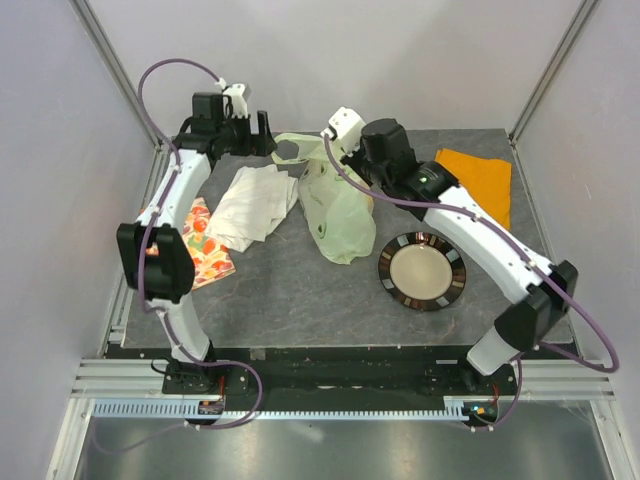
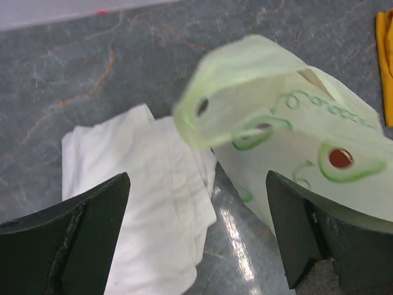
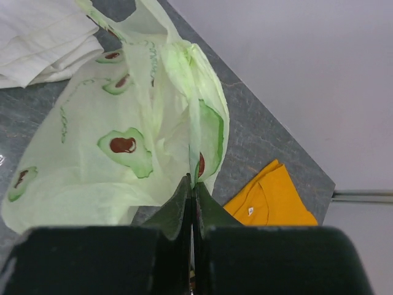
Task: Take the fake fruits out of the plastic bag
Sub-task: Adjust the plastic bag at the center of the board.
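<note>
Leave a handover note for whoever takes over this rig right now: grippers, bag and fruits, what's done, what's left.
Grippers: the left gripper is open and holds nothing, facing a handle loop. The right gripper is shut on the plastic bag, pinching its upper fabric.
Things: the bag lies mid-table between the white cloth and the plate.
Done: no fake fruits show outside the bag.
Left: open the bag and take them out.

The left gripper [image 2: 196,184] shows as two dark fingers in the bottom corners, spread wide. Beyond them a thin translucent pale green plastic bag [image 2: 288,147], printed with avocado halves, stands just beside a crumpled white cloth [image 2: 141,184] on a grey veined table [image 2: 92,67]. A folded orange cloth [image 2: 385,61] touches the right border.
</note>
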### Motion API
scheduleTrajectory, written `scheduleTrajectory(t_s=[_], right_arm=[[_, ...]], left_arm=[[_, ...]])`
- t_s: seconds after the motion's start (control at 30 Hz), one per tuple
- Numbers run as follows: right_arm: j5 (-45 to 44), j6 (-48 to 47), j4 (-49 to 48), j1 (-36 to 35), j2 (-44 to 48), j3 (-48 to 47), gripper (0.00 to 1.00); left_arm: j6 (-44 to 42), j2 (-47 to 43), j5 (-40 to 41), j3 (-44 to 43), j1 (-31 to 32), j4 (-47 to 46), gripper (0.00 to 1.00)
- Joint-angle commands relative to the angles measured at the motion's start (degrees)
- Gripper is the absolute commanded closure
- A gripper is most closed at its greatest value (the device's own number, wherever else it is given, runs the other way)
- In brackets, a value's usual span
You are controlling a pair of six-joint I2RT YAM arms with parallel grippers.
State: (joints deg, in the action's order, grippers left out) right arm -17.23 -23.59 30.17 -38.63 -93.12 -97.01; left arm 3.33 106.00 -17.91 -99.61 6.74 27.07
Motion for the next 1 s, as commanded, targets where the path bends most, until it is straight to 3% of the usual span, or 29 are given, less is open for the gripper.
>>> scheduleTrajectory(t_s=[0.0, 0.27, 0.37, 0.47, 0.5, 0.57, 0.7, 0.8, 0.87, 0.97], right_arm=[[3.1, 3.9, 3.4, -0.2, 5.2, 1.5, 1.0], [2.6, 3.6, 3.8, -0.2, 6.7, 2.6, 1.0], [2.3, 3.1, 3.6, -0.2, 6.1, 2.6, 1.0], [-2.8, 1.9, -0.3, 0.3, 4.1, 3.6, 1.0], [-3.3, 1.8, -3.0, 2.2, 1.7, 3.5, 1.0], [-3.8, 1.4, -4.9, 5.1, -2.4, -0.8, 1.0], [-5.1, 0.9, -5.8, 14.4, -21.9, -21.1, 1.0], [-5.5, -1.7, -5.1, 16.9, -33.9, -46.9, 1.0], [-5.6, -2.9, -5.9, 17.1, -36.9, -52.8, 1.0], [-5.1, -3.4, -15.4, 17.1, -30.4, -47.0, 1.0]], left_arm=[[-3.1, 8.7, -3.0, -12.7, -0.2, 1.8, 0.02], [-6.8, 14.1, -13.5, -13.5, 0.4, 1.1, 0.05], [-6.8, 15.7, -14.3, -14.0, 1.0, 1.0, 0.15], [-5.7, 18.3, -14.7, -17.3, 1.0, 1.1, 0.45], [-5.6, 19.7, -14.9, -18.7, 1.0, 1.0, 0.71], [-4.9, 20.7, -15.2, -22.7, 1.0, 0.4, 0.98], [-3.9, 24.5, -20.2, -34.5, 0.7, -1.0, 0.98], [-0.6, 26.8, -18.8, -46.4, 0.5, -2.5, 0.98], [4.5, 24.7, -16.2, -48.2, -0.1, -7.9, 0.98], [7.4, 21.1, -17.4, -48.2, -0.2, -10.5, 0.98]])
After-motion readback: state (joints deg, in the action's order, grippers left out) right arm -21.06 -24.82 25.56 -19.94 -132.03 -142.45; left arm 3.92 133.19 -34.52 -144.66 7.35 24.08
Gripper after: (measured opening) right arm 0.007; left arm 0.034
